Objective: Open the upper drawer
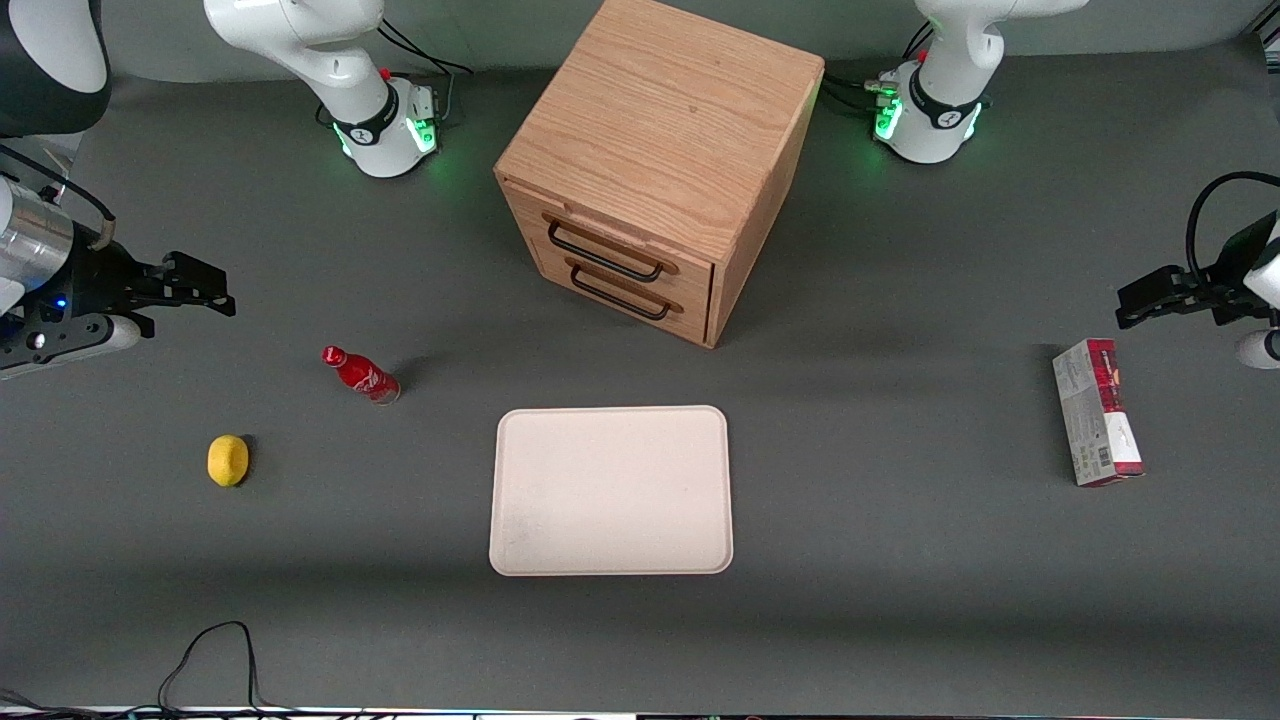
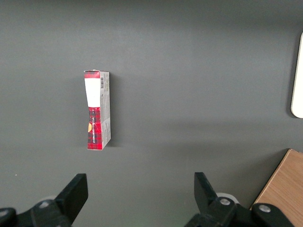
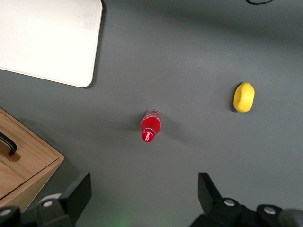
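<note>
The light oak cabinet (image 1: 660, 130) stands at the middle of the table, farther from the front camera than the tray. The upper drawer (image 1: 585, 228) is pushed in, its black wire handle (image 1: 603, 255) just above the lower drawer's twin handle (image 1: 620, 295). My right gripper (image 1: 215, 288) hovers toward the working arm's end of the table, well apart from the cabinet. It is open and empty (image 3: 142, 194). The right wrist view shows the cabinet's corner (image 3: 23, 161) and the end of one black handle (image 3: 8, 144); I cannot tell which drawer's.
A red bottle (image 1: 361, 374) stands between the gripper and the cabinet; it also shows in the right wrist view (image 3: 150, 125). A lemon (image 1: 228, 460) lies nearer the front camera. A cream tray (image 1: 611, 490) lies in front of the cabinet. A red-and-white box (image 1: 1096, 412) lies toward the parked arm's end.
</note>
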You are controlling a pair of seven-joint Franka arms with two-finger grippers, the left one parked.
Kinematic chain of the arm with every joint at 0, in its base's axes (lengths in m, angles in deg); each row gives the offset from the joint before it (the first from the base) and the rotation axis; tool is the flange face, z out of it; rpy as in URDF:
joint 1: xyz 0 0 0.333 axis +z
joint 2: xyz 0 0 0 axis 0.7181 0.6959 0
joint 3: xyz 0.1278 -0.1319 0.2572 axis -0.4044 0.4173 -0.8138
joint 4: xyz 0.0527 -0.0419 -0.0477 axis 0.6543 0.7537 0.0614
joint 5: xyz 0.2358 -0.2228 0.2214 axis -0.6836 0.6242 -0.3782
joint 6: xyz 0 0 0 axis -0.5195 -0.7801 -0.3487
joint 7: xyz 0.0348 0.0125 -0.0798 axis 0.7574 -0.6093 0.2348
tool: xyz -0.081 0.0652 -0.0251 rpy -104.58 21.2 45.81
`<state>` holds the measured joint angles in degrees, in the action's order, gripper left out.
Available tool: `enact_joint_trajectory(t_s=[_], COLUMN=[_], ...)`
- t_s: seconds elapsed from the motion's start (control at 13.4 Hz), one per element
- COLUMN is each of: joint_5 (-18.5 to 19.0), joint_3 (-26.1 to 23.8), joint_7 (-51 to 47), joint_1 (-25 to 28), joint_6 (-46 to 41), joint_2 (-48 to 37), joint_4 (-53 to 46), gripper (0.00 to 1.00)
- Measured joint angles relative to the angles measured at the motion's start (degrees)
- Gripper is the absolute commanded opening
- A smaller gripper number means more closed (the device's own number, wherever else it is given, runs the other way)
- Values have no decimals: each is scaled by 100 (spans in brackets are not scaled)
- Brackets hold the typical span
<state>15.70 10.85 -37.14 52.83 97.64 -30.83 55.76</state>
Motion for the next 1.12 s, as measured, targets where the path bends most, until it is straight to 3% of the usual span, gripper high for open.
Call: enact_joint_trajectory(t_s=[1.12], joint_5=[-48], joint_3=[-119], joint_7=[1], joint_1=[83], joint_6=[-58], joint_2=[333], joint_4=[-39], gripper=[100])
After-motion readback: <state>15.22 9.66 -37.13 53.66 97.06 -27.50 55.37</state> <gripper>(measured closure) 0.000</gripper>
